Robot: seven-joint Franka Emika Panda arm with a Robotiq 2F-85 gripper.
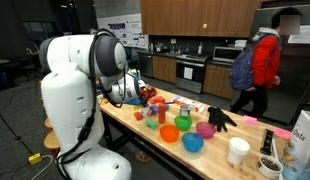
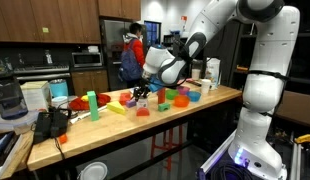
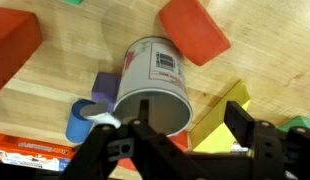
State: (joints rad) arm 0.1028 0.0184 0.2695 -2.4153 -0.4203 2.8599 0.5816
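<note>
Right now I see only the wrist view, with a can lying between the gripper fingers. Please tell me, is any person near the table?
Observer: Yes. A person in a red jacket is in the kitchen behind the table, well apart from the gripper and the can.
Operator: What is further along the table?
Observer: Coloured bowls, close together.
Operator: And after them?
Observer: A black glove, then a white cup toward the far end.
</note>
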